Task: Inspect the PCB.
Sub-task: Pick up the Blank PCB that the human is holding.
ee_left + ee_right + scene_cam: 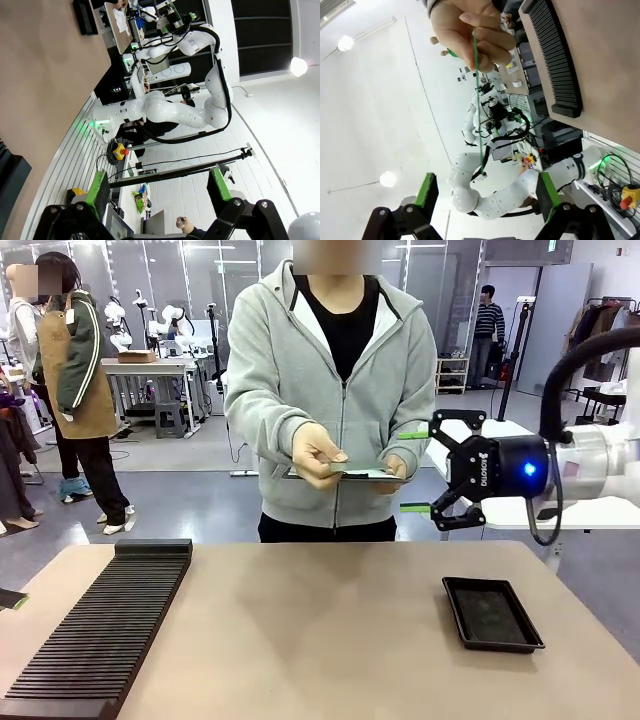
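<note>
A person across the table holds the PCB flat in both hands at chest height. My right gripper is level with it at its right end, open, with one green pad above and one below the board's edge. In the right wrist view the PCB shows edge-on as a thin green line running from the person's hand down to my right gripper, without touching either pad. My left gripper is open with nothing between its fingers, and it faces away from the table toward the room.
A shallow black tray lies on the table at the right. A long black slotted rack runs along the left side. Bare tabletop lies between them. The right arm shows in the left wrist view.
</note>
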Motion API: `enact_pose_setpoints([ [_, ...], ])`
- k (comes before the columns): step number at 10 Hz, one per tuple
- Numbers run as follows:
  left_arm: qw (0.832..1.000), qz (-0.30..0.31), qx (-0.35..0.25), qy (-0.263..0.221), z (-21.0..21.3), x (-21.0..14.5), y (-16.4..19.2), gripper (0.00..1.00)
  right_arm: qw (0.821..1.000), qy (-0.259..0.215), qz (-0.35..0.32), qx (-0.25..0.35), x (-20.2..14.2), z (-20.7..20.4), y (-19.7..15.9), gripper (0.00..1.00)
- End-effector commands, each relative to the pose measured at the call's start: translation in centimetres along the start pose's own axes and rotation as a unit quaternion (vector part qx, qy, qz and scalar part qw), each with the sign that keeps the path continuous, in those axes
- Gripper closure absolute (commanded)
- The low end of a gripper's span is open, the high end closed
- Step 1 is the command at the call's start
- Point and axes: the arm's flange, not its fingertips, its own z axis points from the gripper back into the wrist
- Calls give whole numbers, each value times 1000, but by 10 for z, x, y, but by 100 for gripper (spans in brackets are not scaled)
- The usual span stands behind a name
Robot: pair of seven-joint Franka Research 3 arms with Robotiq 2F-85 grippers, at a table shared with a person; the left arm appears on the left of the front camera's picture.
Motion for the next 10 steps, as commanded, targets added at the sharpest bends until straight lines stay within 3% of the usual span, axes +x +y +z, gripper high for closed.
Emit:
enact_pose_setpoints([
  [1,1000,8,5,1,3,3,-3,0,999,1,-30,9,15,-17,10,0],
  [9,1000,8,5,1,3,3,-3,0,998,22,-59,10,19,-52,4,0],
  [10,1000,8,5,1,3,3,-3,0,998,20,-62,12,20,-51,4,5],
])
